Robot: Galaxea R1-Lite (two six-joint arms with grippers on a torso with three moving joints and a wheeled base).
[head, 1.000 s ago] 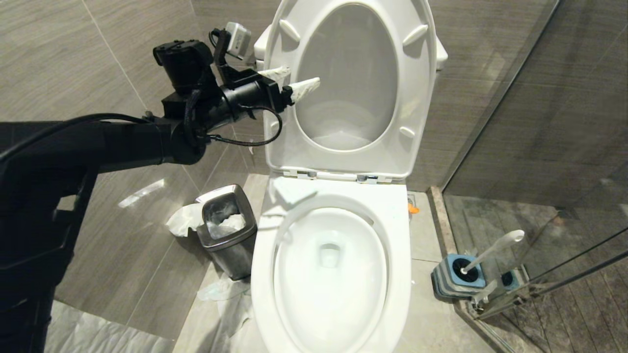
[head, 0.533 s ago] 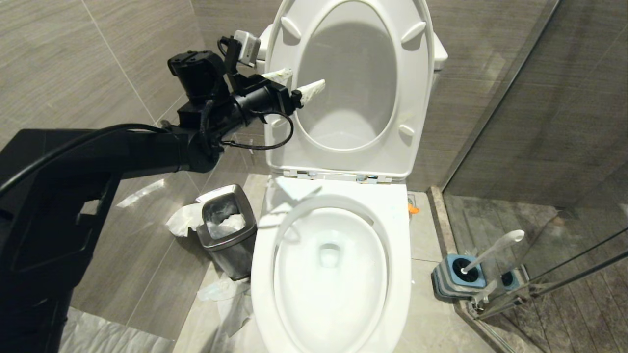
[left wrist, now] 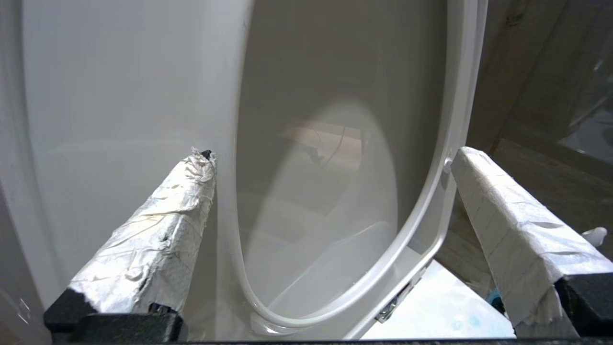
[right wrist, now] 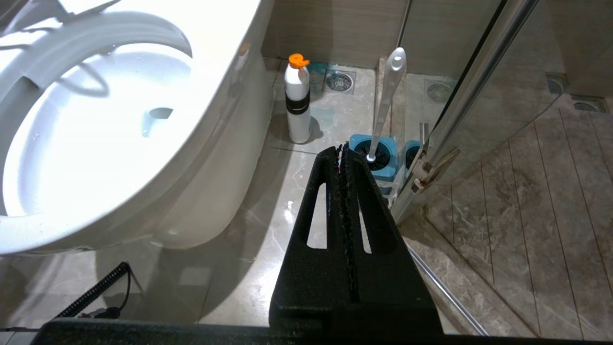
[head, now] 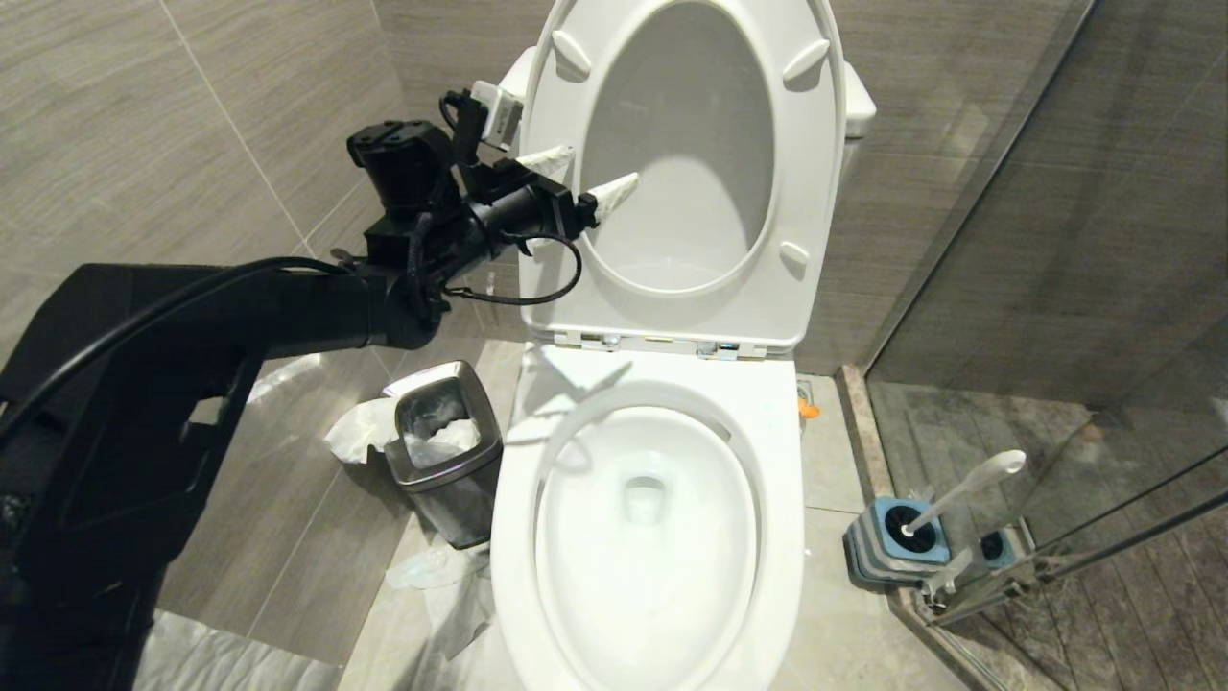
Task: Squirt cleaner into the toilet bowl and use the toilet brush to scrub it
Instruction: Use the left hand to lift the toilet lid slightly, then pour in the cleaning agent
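The toilet bowl (head: 782, 537) stands open in the middle, with its seat and lid (head: 815, 192) raised against the tank. My left gripper (head: 600, 165) is open and empty, its paper-wrapped fingers (left wrist: 158, 230) level in front of the raised seat's left side (left wrist: 230, 239). The toilet brush (head: 964, 489) stands in a blue-and-grey holder (head: 887, 557) on the floor to the right of the bowl. A white cleaner bottle with an orange cap (right wrist: 297, 100) stands beside the bowl. My right gripper (right wrist: 341, 146) is shut on nothing, low, pointing toward the brush (right wrist: 388, 96).
A small steel bin (head: 443, 451) with paper in it stands left of the bowl, with crumpled paper (head: 441, 576) on the floor around it. A glass shower door (head: 1055, 288) and its metal hinge (right wrist: 433, 165) close off the right side, just behind the holder.
My left arm has swung a little to the right, closer to the raised seat, and its fingers have dipped slightly. They stay open. The right arm has not moved.
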